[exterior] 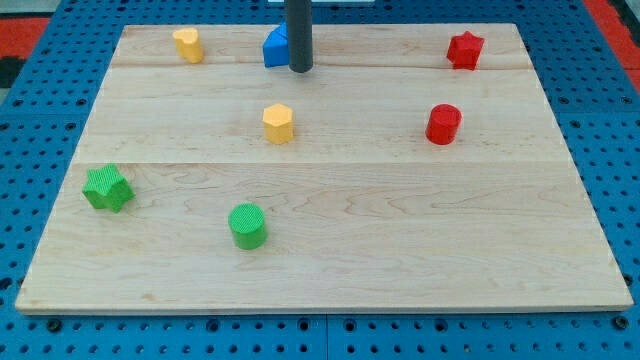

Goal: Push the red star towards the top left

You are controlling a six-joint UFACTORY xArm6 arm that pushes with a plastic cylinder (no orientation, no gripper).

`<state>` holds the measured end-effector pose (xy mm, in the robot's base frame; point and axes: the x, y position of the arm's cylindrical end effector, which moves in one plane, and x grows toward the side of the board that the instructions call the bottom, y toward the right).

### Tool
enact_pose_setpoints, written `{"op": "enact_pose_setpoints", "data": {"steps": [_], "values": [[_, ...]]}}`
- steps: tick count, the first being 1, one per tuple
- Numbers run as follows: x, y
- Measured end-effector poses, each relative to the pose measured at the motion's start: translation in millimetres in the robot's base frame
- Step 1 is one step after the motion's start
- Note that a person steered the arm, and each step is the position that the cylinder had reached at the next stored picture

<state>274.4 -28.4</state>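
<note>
The red star (pixel 465 49) lies near the board's top right corner. My tip (pixel 300 68) is at the view's top centre, far to the left of the red star. It stands right next to the blue block (pixel 276 48), on its right side, and the rod hides part of that block; whether they touch I cannot tell.
A red cylinder (pixel 443 124) lies below the red star. A yellow block (pixel 187 44) sits at the top left, a yellow hexagon (pixel 279 123) at the centre. A green star (pixel 107 188) and a green cylinder (pixel 247 225) lie at the lower left. The wooden board (pixel 400 250) ends on all sides.
</note>
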Motion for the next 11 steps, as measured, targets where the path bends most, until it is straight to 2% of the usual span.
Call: {"op": "enact_pose_setpoints", "data": {"steps": [1,2,4,5,6,7,11], "values": [[0,15],[-19,78],[-82,132],[-81,150],[-77,214],[-69,236],[7,240]]}}
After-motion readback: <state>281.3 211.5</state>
